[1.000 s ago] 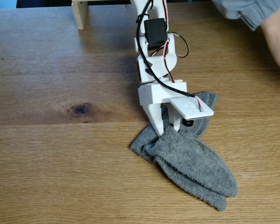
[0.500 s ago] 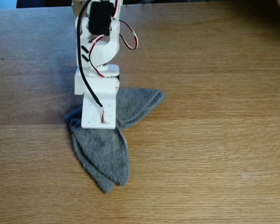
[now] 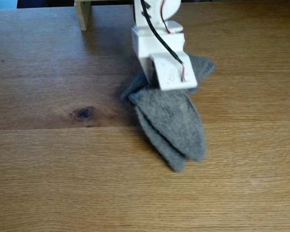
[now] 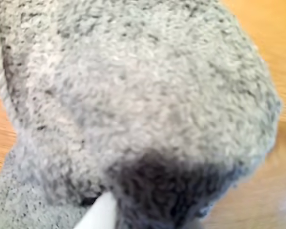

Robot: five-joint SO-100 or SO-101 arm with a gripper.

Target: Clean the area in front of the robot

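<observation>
The robot [image 3: 157,29], a small white arm with red and black wires, reaches down from the top middle of the fixed view. Its gripper [image 3: 153,86] sits under a flat white plate and is shut on a folded grey terry cloth [image 3: 171,121]. The cloth lies flat on the wooden tabletop [image 3: 48,169], the area in front of the arm, and trails toward the camera. In the wrist view the grey cloth [image 4: 143,95] is blurred and very close, with one white fingertip [image 4: 97,217] poking in at the bottom edge.
A dark knot [image 3: 83,113] marks the wood left of the cloth, and a long seam [image 3: 38,128] runs across the table. A pale wooden post [image 3: 82,14] stands at the back left, close to the arm.
The arm swept the cloth from the right to the left, then back to the middle and farther from the camera. A person's arm at the top right has left the view.
</observation>
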